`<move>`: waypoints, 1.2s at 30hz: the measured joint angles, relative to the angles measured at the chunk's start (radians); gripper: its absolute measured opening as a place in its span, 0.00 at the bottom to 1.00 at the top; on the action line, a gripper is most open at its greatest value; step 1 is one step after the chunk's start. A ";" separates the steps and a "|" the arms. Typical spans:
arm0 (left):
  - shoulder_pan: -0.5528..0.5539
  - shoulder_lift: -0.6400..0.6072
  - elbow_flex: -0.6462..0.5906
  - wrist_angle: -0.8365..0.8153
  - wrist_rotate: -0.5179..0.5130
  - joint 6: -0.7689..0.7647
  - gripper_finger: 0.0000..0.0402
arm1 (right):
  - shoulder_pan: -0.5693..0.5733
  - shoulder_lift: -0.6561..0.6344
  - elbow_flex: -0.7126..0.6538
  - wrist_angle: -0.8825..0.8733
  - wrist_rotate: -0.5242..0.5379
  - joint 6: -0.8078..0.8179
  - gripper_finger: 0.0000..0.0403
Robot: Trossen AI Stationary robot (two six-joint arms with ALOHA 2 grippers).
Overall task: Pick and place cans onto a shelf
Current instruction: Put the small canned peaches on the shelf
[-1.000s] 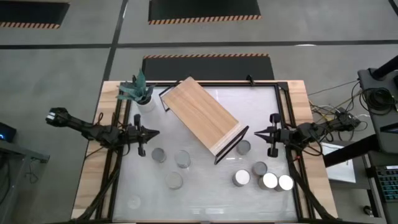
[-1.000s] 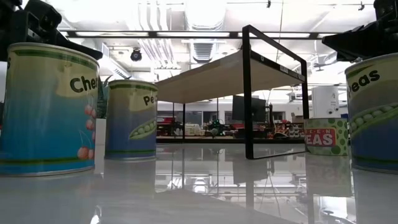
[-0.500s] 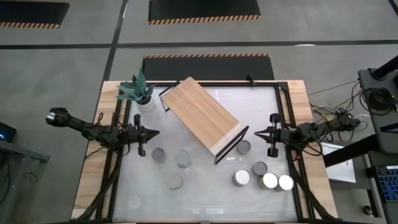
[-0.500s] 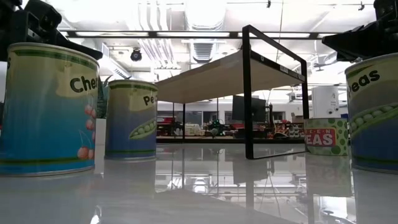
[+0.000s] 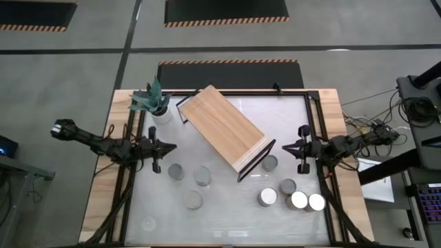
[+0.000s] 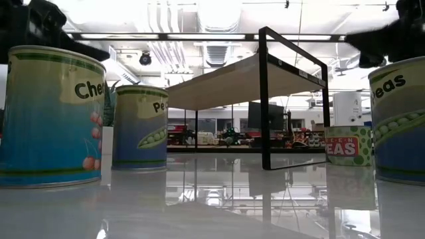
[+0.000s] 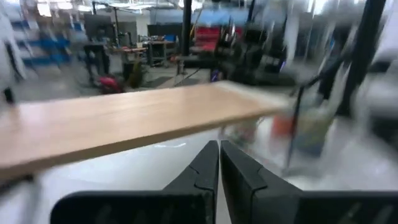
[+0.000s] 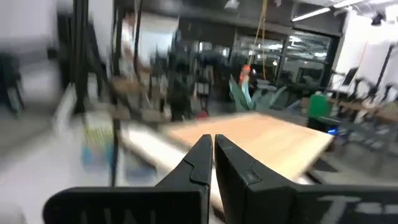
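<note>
Shelf [image 5: 224, 129]: long rectangular light-wood board on a black wire frame, standing diagonally across the far middle of the white tabletop [image 5: 227, 220], nothing on it. Cans: 8 short metal cylinders with round silvery or white tops, all standing on the tabletop. 3 lie on the left side, near the shelf's lower edge: can [image 5: 176, 171], can [image 5: 202, 176], can [image 5: 193, 200]. 1 can [image 5: 269, 163] stands just beside the shelf's right-hand end frame. 4 cluster at the near right: can [image 5: 287, 187], can [image 5: 267, 197], white-topped can [image 5: 298, 200], white-topped can [image 5: 316, 202], the last 2 touching or nearly so. Labels in the low view read as peas and cherries. Left gripper [image 5: 171, 147]: fingers pressed together, holding nothing, above the table's left side, pointing inward. Right gripper [image 5: 284, 148]: fingers likewise together, empty, above the right side, pointing toward the shelf. White pot with green plant [image 5: 153, 103]: far left corner.
</note>
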 joint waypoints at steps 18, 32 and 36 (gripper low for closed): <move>0.001 0.013 0.001 0.367 -0.011 -0.444 0.00 | 0.000 0.020 0.053 0.276 0.078 0.172 0.02; 0.000 0.320 0.540 -0.511 0.025 -0.779 0.00 | 0.000 0.322 0.275 0.273 0.141 -0.031 0.02; -0.006 0.471 0.708 -0.963 0.092 -1.053 0.00 | 0.000 0.371 0.320 0.273 0.166 -0.068 0.02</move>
